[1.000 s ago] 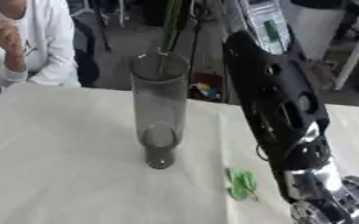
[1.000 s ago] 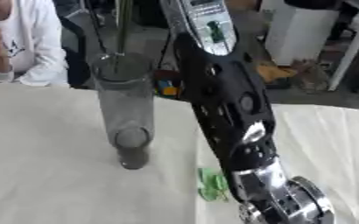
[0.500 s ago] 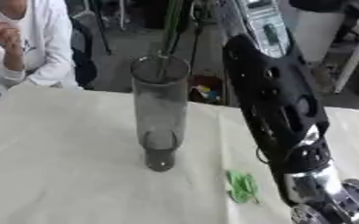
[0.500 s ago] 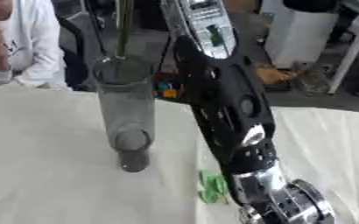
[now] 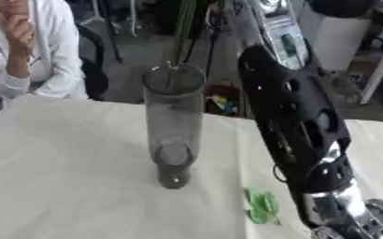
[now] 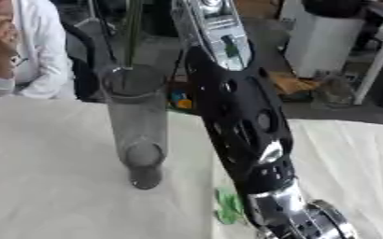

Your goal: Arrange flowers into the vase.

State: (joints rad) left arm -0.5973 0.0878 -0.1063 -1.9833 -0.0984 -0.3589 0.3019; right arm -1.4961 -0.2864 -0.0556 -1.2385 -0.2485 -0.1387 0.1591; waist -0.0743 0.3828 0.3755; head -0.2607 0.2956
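A tall clear glass vase (image 5: 174,126) stands upright on the white tablecloth (image 5: 64,177), left of centre. Green flower stems (image 5: 184,23) hang above its mouth and run out of the top of the picture; a thin stem end reaches just inside the rim. My right arm (image 5: 297,121), black with a silver joint, rises from the lower right past the vase to the top edge. Its hand is above the picture and hidden. My left hand shows in no view.
A small green leafy piece (image 5: 263,205) lies on the cloth at the foot of my right arm. Behind the table's far edge stand dark chairs (image 5: 93,70), a white bin (image 6: 325,42) and floor clutter.
The stems stay over the vase mouth and the arm holds almost the same pose. The whole picture has shifted a little, so the camera moved.
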